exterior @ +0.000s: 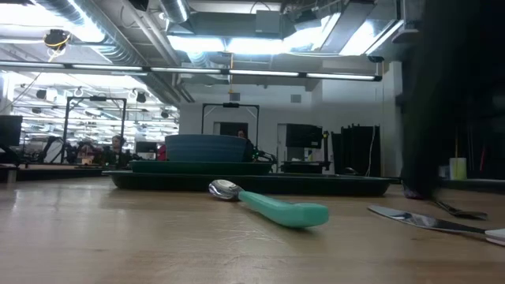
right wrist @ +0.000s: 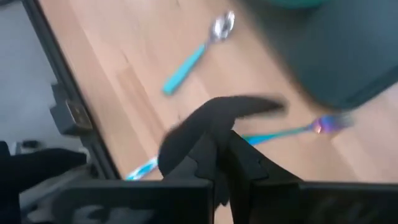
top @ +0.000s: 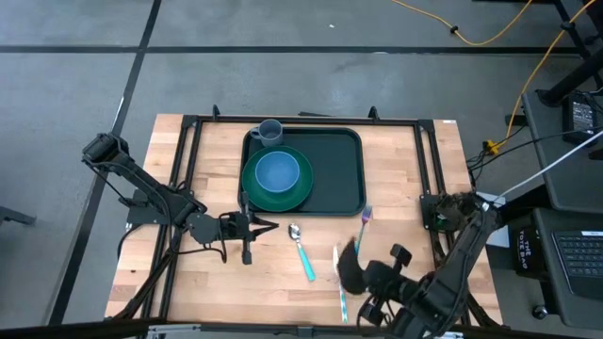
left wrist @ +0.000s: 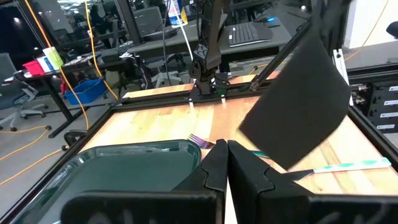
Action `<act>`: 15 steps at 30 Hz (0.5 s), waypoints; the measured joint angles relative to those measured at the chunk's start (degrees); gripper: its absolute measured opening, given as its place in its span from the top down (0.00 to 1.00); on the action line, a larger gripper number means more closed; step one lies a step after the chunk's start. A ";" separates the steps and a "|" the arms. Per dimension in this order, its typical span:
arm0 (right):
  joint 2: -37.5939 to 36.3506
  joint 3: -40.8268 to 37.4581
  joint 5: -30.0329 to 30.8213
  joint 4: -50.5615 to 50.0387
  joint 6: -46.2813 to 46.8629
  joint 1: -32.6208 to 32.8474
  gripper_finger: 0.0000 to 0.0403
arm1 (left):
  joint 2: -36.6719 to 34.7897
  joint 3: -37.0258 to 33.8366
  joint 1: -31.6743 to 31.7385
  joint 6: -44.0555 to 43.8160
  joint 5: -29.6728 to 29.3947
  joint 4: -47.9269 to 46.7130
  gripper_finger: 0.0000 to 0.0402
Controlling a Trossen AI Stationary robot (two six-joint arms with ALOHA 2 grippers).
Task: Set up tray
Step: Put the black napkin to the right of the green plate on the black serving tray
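Note:
The dark tray [top: 330, 174] lies at the table's far middle, carrying a green plate [top: 300, 191] with a blue bowl [top: 277, 172] and a grey mug [top: 268, 132]. A teal-handled spoon [top: 301, 250], a fork [top: 365, 221] and a knife [top: 339, 287] lie on the wood near the tray. My right gripper [top: 363, 275], over the near right of the table, is shut on a black napkin [left wrist: 298, 106]. My left gripper [top: 247, 226] waits shut, holding nothing, just near of the tray's left corner. My right gripper pinches the black napkin between its two fingers at one edge [right wrist: 214, 127], coming from above and slanting down. The napkin hangs below the fingers as a bent sheet over the knife. How many layers are in the pinch cannot be told.
Black frame rails [top: 188, 141] run along the table's left, far and right sides. Bare wood lies to the right of the tray [top: 396, 169] and at the near left [top: 188, 282]. Cables and a laptop stand beyond the right edge.

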 joint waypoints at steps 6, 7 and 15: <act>-2.37 -0.02 4.47 -0.02 -10.13 -1.95 0.96 | 0.00 0.00 0.01 -0.85 0.00 -0.02 0.99; -2.67 -0.02 5.82 0.00 -12.83 -2.25 0.96 | 0.00 0.00 0.00 -0.83 0.00 0.00 0.99; -4.16 -0.04 13.28 -0.02 -23.49 -3.91 0.96 | 0.00 0.00 0.00 -0.99 0.00 0.00 0.99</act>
